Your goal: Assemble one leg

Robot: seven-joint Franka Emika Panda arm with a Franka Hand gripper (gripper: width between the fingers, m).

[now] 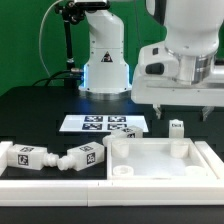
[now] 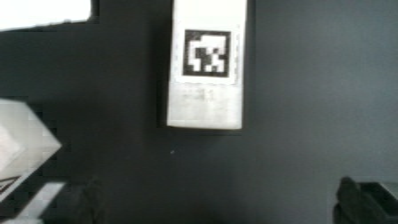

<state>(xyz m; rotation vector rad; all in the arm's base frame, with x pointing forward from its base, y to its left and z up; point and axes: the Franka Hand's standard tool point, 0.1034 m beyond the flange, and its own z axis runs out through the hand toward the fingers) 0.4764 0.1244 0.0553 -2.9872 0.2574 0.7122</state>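
In the exterior view I see the gripper hanging at the right over 1 leg, which lies flat just beyond the tabletop panel's far edge. Other legs lie at the near left. In the wrist view the fingers are spread wide with nothing between them, and the leg is clear of both.

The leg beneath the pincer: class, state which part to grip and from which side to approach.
Grip the leg across its squarish body, on two flat opposite faces, coming down from above. Those faces give flat contact, the space around it looks clear, and the open pincer hangs right over it.
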